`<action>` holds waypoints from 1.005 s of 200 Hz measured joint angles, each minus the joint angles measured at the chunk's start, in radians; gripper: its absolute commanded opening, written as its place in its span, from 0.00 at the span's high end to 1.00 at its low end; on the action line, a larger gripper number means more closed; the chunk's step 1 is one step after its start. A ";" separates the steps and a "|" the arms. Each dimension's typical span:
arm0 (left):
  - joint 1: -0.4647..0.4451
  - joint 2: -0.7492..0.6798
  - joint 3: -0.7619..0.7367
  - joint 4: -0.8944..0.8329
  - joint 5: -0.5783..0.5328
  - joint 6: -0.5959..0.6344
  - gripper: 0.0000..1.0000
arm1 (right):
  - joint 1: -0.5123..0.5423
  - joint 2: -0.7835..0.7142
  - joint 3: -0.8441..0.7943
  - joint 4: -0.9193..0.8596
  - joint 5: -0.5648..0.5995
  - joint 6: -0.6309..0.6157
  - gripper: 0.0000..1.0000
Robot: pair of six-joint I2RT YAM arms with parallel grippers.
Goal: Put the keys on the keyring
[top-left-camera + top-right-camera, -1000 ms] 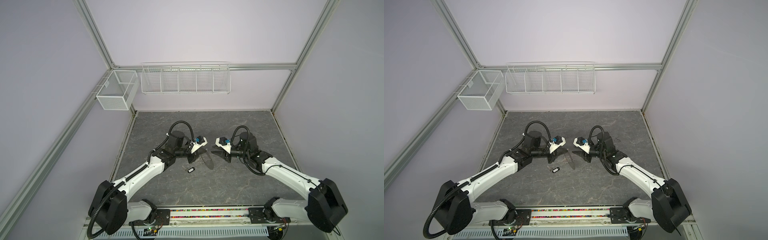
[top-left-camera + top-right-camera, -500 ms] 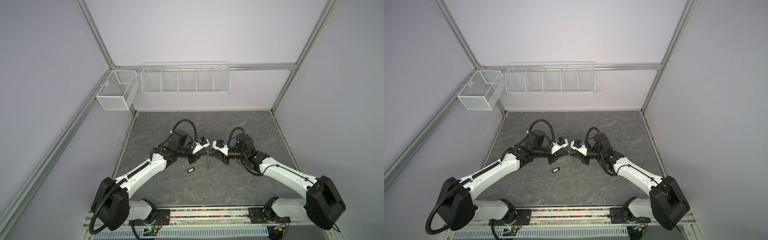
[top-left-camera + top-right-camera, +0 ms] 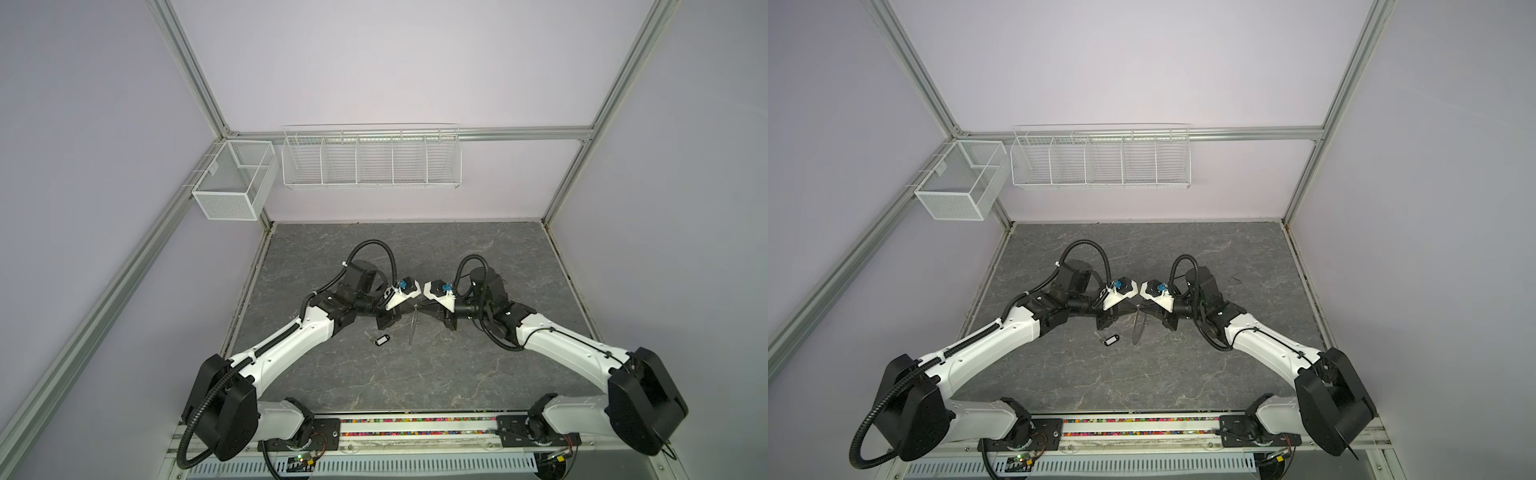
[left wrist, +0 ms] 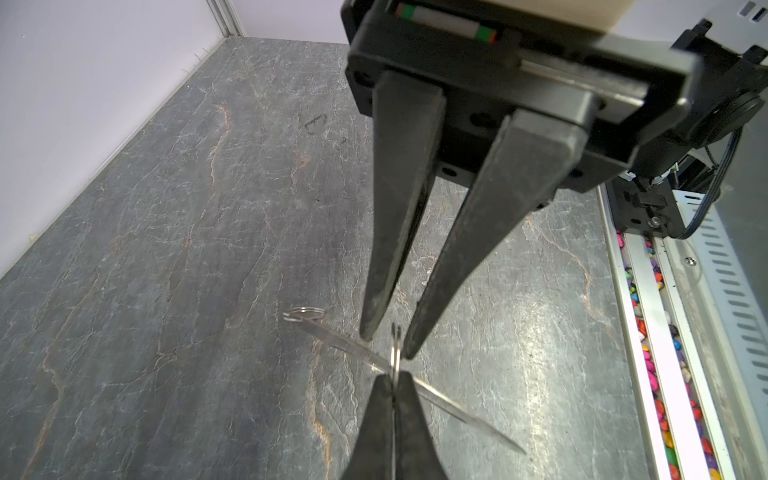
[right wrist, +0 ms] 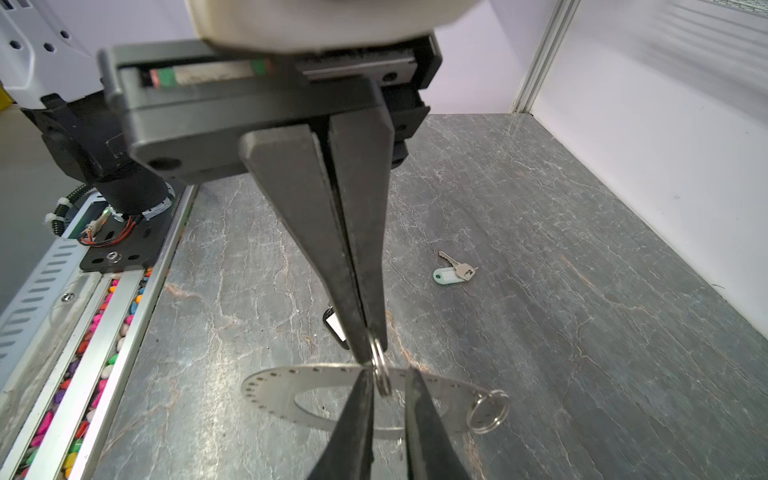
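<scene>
grey metal keyring (image 5: 291, 390) held up in mid-air; nothing yet threaded on.
within the last second the left gripper (image 5: 371, 350) and right gripper (image 4: 388, 345) have been brought together over the middle of the table (image 5: 582, 291). the left is clamped on a small split ring (image 5: 380, 368) from which the keyring hangs; the right's jaws, narrowed yet a little apart, are set either side of it. the white-tagged key (image 5: 455, 272) and black-tagged key (image 3: 380, 340) are left on the table, so threading is judged not begun.

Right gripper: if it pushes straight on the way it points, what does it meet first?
Probably the small ring on the keyring, held in the shut left gripper; it sits between the right gripper's open jaws.
</scene>
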 measured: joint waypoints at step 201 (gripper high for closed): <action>0.058 -0.144 -0.356 0.531 0.023 -0.166 0.79 | 0.004 0.006 0.000 0.077 -0.069 0.083 0.92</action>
